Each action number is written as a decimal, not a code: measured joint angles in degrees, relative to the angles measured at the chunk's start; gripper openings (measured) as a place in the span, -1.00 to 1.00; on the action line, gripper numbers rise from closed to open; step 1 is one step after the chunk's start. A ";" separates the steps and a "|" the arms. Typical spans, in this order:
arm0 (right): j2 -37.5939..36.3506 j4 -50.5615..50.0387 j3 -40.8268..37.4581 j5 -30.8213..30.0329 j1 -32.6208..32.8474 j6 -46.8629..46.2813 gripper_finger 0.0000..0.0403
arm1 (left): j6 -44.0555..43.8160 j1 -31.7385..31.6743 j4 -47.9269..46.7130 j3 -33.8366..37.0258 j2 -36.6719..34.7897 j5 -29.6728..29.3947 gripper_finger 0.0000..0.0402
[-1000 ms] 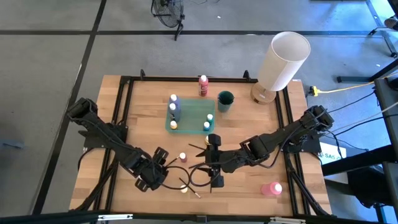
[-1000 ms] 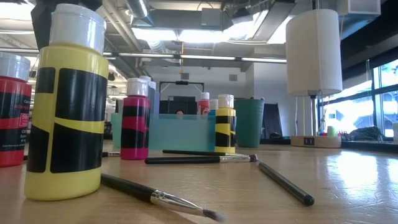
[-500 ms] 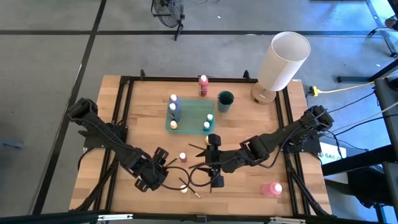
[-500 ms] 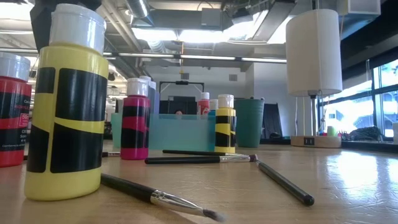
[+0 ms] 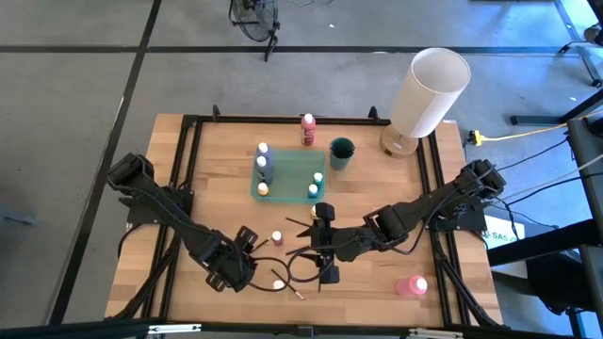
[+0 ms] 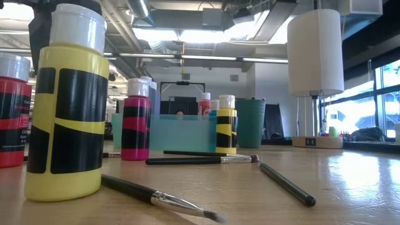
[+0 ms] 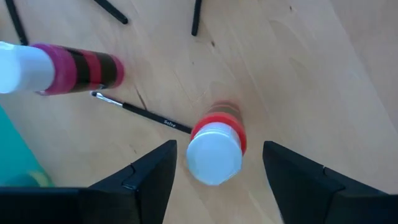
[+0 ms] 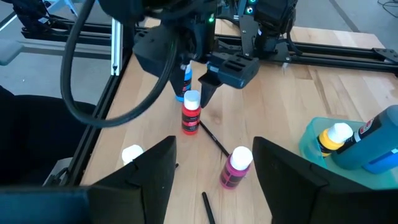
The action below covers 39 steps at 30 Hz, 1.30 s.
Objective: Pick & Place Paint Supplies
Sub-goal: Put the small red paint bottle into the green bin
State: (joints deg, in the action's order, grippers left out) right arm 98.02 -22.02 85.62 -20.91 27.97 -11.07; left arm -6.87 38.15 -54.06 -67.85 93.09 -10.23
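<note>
Hovering over small red white-capped paint bottle (image 7: 216,147) on wooden table (image 5: 377,179): your left hand (image 7: 217,180), fingers spread wide either side, not touching. Right hand (image 5: 325,252) near table centre, fingers apart, empty.

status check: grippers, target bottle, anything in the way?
Left gripper open, straddling upright red bottle, not gripping. Right gripper open, idle mid-table. Brush close beside bottle.

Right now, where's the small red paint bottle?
In the left wrist view the red paint bottle stands upright between the left gripper's open fingers, beside a thin brush.
</note>
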 joint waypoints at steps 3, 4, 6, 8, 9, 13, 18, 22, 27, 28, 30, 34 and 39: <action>0.00 0.00 0.00 -0.02 0.00 0.00 0.07 | 0.10 -0.02 0.07 0.00 0.88 0.71 0.17; 0.00 0.00 0.00 -0.02 0.00 0.00 0.07 | 0.12 -0.02 0.07 0.00 1.09 0.75 0.17; 0.00 0.01 0.00 0.00 0.00 0.00 0.07 | 0.14 -0.02 0.07 0.00 1.64 0.78 0.17; 0.00 0.00 0.00 0.00 0.00 0.00 0.07 | 0.18 -0.02 0.08 0.00 1.92 0.86 0.17; 0.00 0.00 0.00 0.00 0.00 0.00 0.07 | 0.17 -0.02 0.09 0.00 1.95 0.93 0.17; 0.00 0.00 0.00 0.00 0.00 0.00 0.07 | 0.17 -0.04 0.09 0.00 2.00 0.77 0.17; 0.00 0.01 0.00 0.00 0.00 0.00 0.07 | 0.17 -0.30 0.11 0.00 2.00 0.58 0.16; 0.00 0.02 0.00 0.00 0.00 0.00 0.07 | 0.17 -0.52 0.11 0.00 2.00 0.80 0.09; 0.00 0.00 0.00 0.02 0.00 0.00 0.07 | 0.17 -0.52 0.11 0.00 2.00 0.85 0.00; 0.01 0.00 0.00 0.02 0.00 0.00 0.07 | 0.17 -0.52 0.11 0.00 2.00 0.85 -0.02; 0.00 0.00 0.00 0.02 0.00 0.00 0.07 | 0.17 -0.65 0.11 0.00 2.00 0.83 -0.05; 0.00 0.00 0.00 0.04 0.00 0.00 0.07 | 0.17 -1.14 0.11 0.00 2.00 0.90 -0.11; 0.00 -0.01 0.00 0.15 0.00 0.00 0.07 | 0.19 -1.46 0.15 -0.03 2.39 1.10 -0.19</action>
State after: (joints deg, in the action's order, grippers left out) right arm 98.02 -22.03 85.62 -20.75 27.97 -11.07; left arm -6.68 36.69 -53.91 -67.89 95.49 -9.14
